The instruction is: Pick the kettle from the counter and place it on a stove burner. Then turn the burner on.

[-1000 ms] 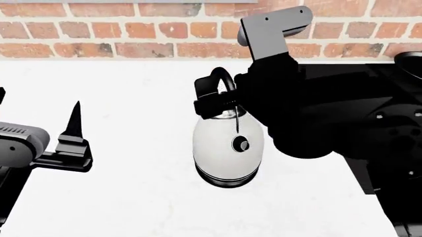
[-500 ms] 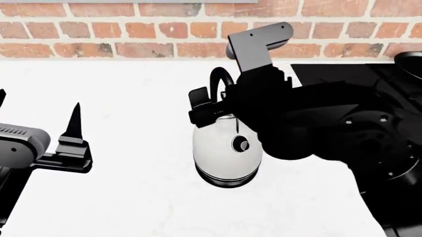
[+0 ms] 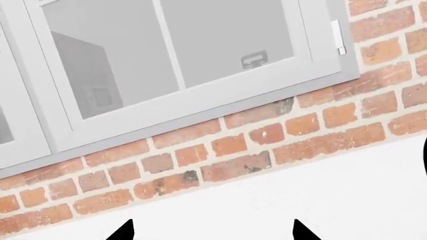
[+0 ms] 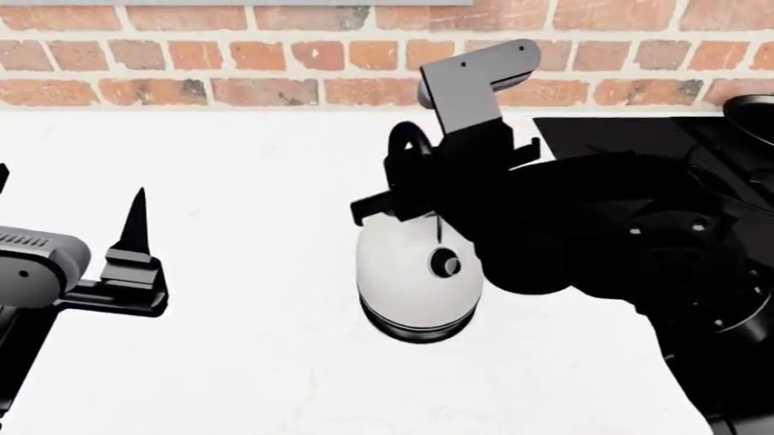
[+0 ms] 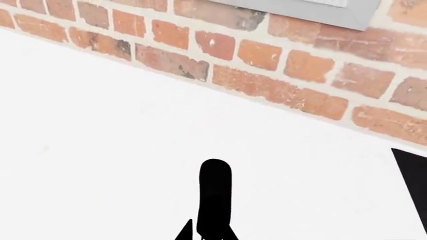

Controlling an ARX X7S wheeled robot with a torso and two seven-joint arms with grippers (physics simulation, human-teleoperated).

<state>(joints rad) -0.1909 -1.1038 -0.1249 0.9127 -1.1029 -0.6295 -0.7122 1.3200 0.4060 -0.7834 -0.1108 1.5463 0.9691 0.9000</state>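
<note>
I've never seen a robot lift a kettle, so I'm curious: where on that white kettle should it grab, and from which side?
Probably the tall black arched handle over the kettle. The egg-shaped body looks too round and smooth to pinch, while the handle is a thin bar standing clear above it. Coming in level from the stove side, as the right gripper is placed, lets the fingers close across it.

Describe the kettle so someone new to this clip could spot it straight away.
Start at the brick wall and come down onto the wide white counter. Near its middle, just left of the black hob, stands the kettle, with the right tool at its arched black handle. It is the only white egg-shaped thing there, with a black base band and a small round black side knob.
</note>
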